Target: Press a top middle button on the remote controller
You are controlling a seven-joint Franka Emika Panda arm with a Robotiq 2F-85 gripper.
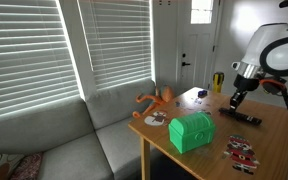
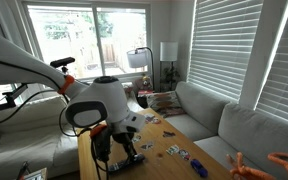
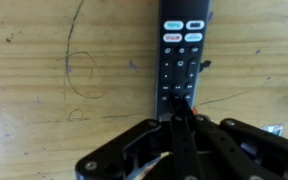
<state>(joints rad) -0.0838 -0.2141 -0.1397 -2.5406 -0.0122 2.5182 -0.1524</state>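
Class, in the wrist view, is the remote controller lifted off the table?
No, the remote controller lies flat on the wooden table.

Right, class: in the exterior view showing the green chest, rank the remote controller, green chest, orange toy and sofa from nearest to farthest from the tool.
From the tool:
1. remote controller, just below it on the table.
2. green chest, mid-table, near the front edge.
3. orange toy, at the table end beside the sofa.
4. sofa, past the table, under the blinds.
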